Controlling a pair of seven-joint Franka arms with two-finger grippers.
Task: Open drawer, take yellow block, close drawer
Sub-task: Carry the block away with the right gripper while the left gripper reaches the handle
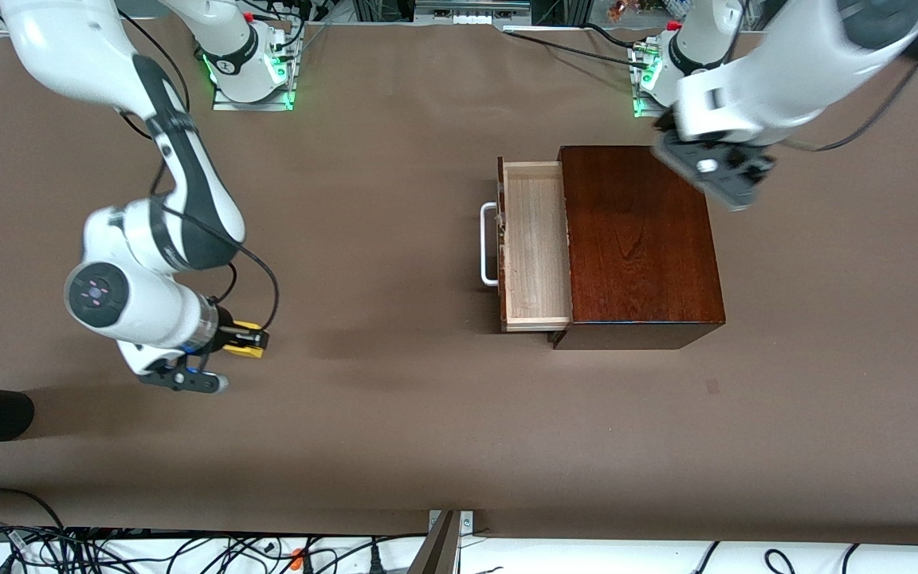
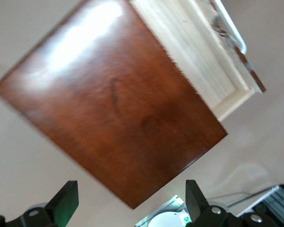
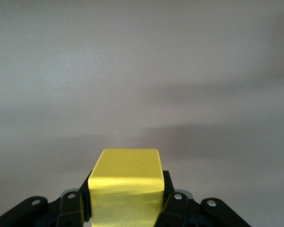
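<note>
Two arms are reaching in over the brown table (image 1: 395, 199). The right arm is bending down from its base and folding at the elbow, its wrist turning down, so the right gripper (image 1: 250, 340) is pointing down over bare table at the right arm's end, well apart from the box. Its fingers (image 3: 173, 201) are clenching on the yellow block (image 1: 249, 338), which is sitting between them, off the tabletop; the right wrist view is showing the block (image 3: 127, 187) squarely between the two black pads, with only plain table ahead.

The left arm is stretching out from its base with its wrist tilting down, and the left gripper (image 1: 714, 171) is hanging over the corner of the dark wooden box (image 1: 638, 239) that lies toward the robots' bases. Its fingers (image 2: 64, 203) are standing wide apart, released, grasping nothing.

One drawer (image 1: 535, 243) is standing pulled out of the box toward the right arm's end, its pale tray lying bare, one white handle (image 1: 488, 243) on its front. One yellow block is showing.
</note>
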